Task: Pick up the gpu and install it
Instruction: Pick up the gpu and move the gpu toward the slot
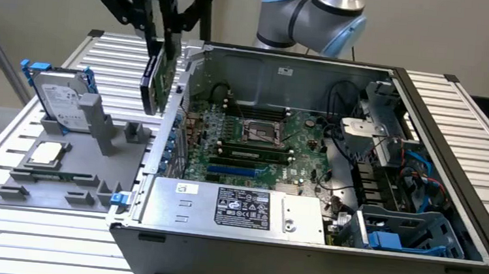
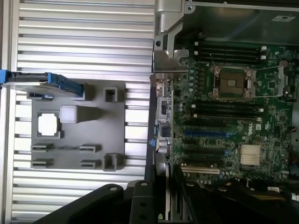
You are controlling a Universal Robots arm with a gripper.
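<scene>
Gpu [image 1: 152, 84] hangs between tray [image 1: 65, 191] and case [image 1: 304, 263].

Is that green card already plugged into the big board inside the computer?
No, the gpu hangs upright in the jaws, in the air near the edge of the case, apart from the motherboard.

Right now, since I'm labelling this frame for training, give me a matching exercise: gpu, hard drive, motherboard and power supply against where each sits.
1 gpu
2 hard drive
3 motherboard
4 power supply

a standing in the grey holder
b flat on the case floor
c held on edge in the gripper
d inside the case, nearest the exterior camera

Pairs: 1-c, 2-a, 3-b, 4-d
</scene>
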